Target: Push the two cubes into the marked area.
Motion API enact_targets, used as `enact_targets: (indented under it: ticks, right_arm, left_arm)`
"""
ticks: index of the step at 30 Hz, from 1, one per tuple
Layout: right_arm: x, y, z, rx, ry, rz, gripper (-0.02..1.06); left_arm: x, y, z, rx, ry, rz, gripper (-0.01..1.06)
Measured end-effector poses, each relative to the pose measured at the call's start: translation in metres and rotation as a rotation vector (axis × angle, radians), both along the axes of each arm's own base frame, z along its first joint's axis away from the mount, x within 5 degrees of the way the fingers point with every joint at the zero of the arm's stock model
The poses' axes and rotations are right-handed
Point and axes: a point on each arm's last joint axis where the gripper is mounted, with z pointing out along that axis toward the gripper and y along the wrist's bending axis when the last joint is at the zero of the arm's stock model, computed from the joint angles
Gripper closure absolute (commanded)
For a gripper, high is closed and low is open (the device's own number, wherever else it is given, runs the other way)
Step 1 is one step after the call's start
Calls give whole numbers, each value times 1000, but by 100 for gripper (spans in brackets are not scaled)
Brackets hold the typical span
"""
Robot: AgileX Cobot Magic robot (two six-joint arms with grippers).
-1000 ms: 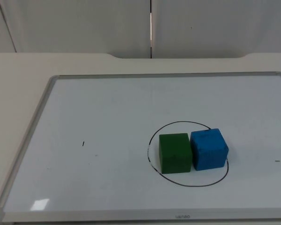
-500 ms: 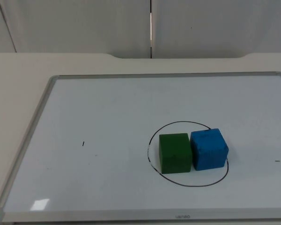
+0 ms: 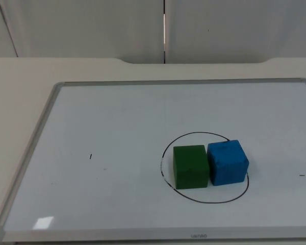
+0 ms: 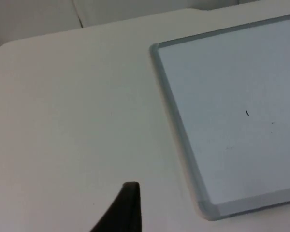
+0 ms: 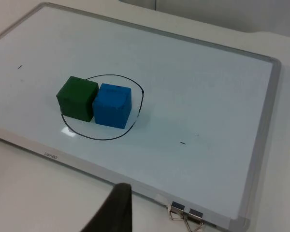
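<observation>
A green cube [image 3: 190, 167] and a blue cube [image 3: 227, 162] stand side by side, touching, on the whiteboard [image 3: 28, 153]. Both sit inside a hand-drawn black circle [image 3: 194, 134]; the blue one reaches close to the line on its right. The right wrist view looks at the green cube [image 5: 77, 97], the blue cube [image 5: 112, 105] and the circle [image 5: 99, 139] from a distance. My right gripper [image 5: 117, 210] hangs over bare table beyond the board's front edge, well clear of the cubes. My left gripper [image 4: 128, 208] is moving over the table beside the board's left frame [image 4: 176, 121].
The whiteboard has a raised grey frame [image 5: 261, 145] all round. A metal binder clip [image 5: 183, 215] sticks out from its front edge near the right gripper. Two short pen marks [image 3: 91, 156] [image 3: 302, 175] lie on the board. A grey partition wall [image 3: 92, 30] closes the table's far side.
</observation>
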Motion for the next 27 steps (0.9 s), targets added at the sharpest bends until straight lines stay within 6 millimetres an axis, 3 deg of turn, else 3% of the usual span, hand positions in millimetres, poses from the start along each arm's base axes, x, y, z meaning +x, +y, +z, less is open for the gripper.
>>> enact_targets:
  ticks: [18,27]
  right_arm:
    - [0,0,0,4,1,3,-1]
    - [0,1,0,6,2,-113,-1]
  left_arm:
    - [0,0,0,0,0,54,0]
    - [0,0,0,0,0,54,0]
